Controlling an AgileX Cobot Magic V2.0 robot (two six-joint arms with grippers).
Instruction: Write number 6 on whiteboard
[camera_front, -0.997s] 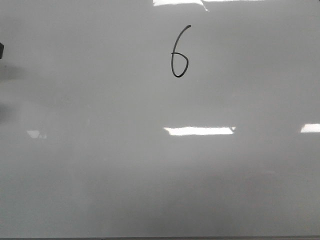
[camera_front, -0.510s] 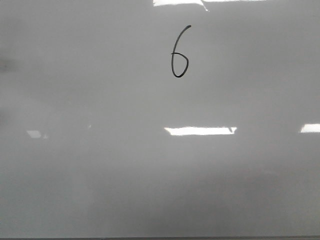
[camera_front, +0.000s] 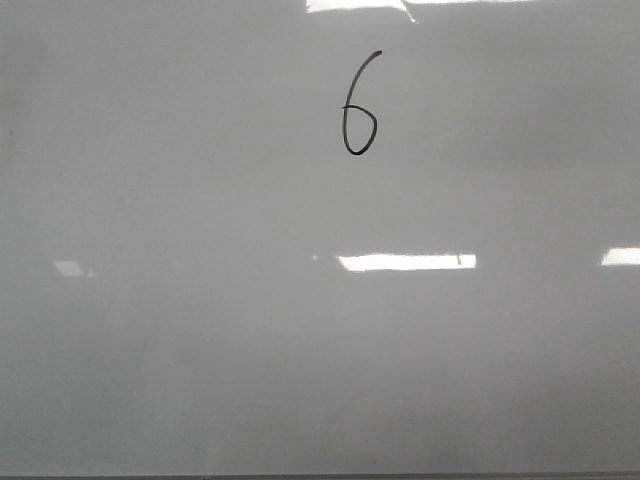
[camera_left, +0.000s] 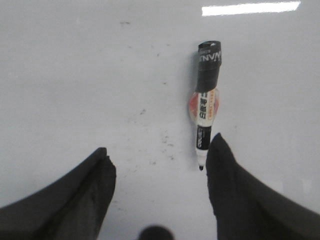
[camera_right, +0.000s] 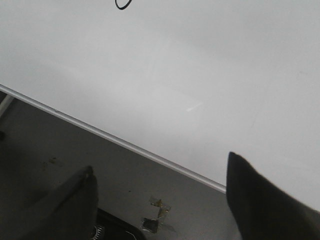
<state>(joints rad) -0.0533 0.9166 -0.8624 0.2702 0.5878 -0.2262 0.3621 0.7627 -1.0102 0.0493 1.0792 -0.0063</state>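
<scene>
The whiteboard (camera_front: 200, 300) fills the front view. A thin black number 6 (camera_front: 358, 105) is drawn near its top centre. The bottom of its loop also shows in the right wrist view (camera_right: 123, 4). In the left wrist view a black marker (camera_left: 206, 105) lies flat on the board (camera_left: 75, 75), uncapped tip toward the gripper. My left gripper (camera_left: 159, 162) is open just above the board, the marker's tip beside one finger, not held. My right gripper (camera_right: 160, 175) is open and empty over the board's aluminium edge (camera_right: 125, 144). Neither gripper shows in the front view.
Bright rectangular light reflections (camera_front: 405, 262) lie on the board. In the right wrist view a dark grey floor lies beyond the board's edge, with a scrap of tape (camera_right: 155, 215) on it. Faint ink smudges (camera_left: 165, 137) mark the board near the marker.
A dark shape and its shadow at the front view's left edge have withdrawn out of view. The light reflection in the middle has shifted slightly right. The 6 is unchanged.
</scene>
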